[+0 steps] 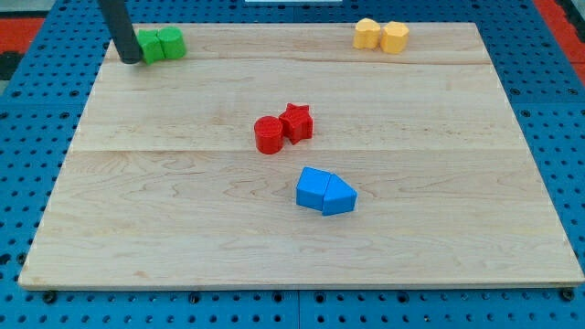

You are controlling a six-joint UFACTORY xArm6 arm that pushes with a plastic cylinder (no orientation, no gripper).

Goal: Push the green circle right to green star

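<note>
Wooden board (302, 247) on blue pegboard (27, 128), blocks sitting in pairs.
No jaws on this rig, just the rod: my tip (132, 60) sits at the top-left corner, touching the view's left side of the green star. Green star (170, 42) is pressed against the circle's left. Mid-board: red cylinder (269, 134) touching red star (296, 122). Below them, two blue blocks (325, 191) together. Top right: two yellow blocks (381, 36) touching.
</note>
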